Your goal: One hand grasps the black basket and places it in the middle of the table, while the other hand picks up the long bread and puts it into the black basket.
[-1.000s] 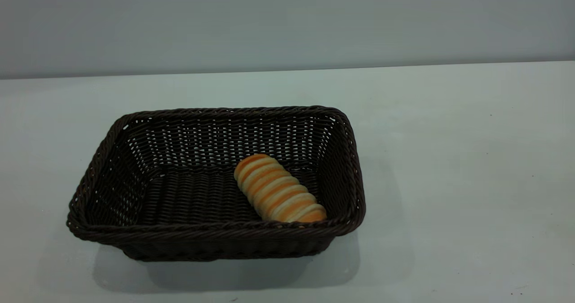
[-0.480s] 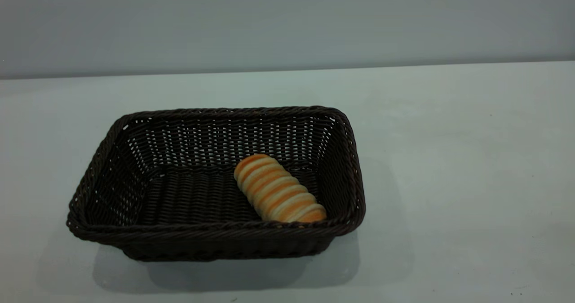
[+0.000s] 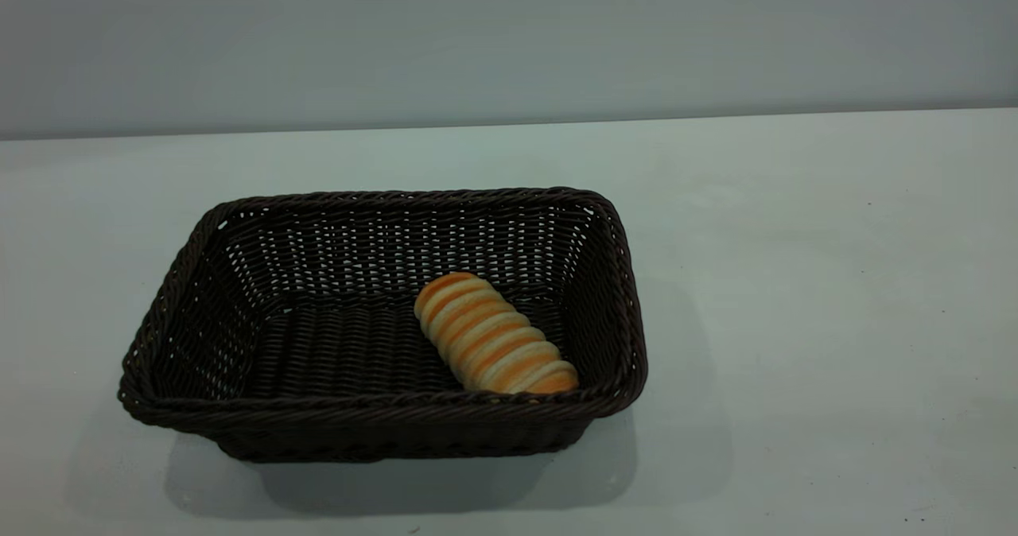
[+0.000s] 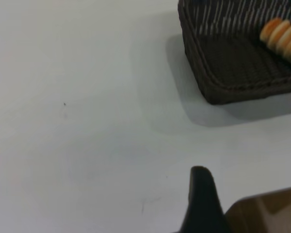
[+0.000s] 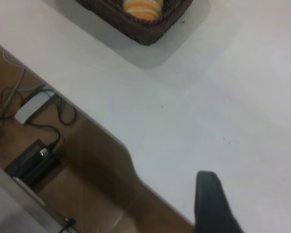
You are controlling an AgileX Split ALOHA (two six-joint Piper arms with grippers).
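The black basket [image 3: 382, 417] stands on the white table [image 3: 795, 281], left of centre in the exterior view. The long bread [image 3: 493, 335] lies inside it, against its right front corner. Neither gripper shows in the exterior view. In the left wrist view a basket corner [image 4: 233, 73] with the bread [image 4: 283, 36] lies far from my left gripper [image 4: 252, 194], which is empty, with one black finger [image 4: 201, 194] showing over the table edge. In the right wrist view the basket corner [image 5: 145, 29] and bread [image 5: 143, 6] lie far from my right gripper [image 5: 254, 194], which is open and empty.
A grey wall [image 3: 509, 43] rises behind the table. The right wrist view shows the table's edge, with brown floor, cables and a white power brick [image 5: 31, 107] below it.
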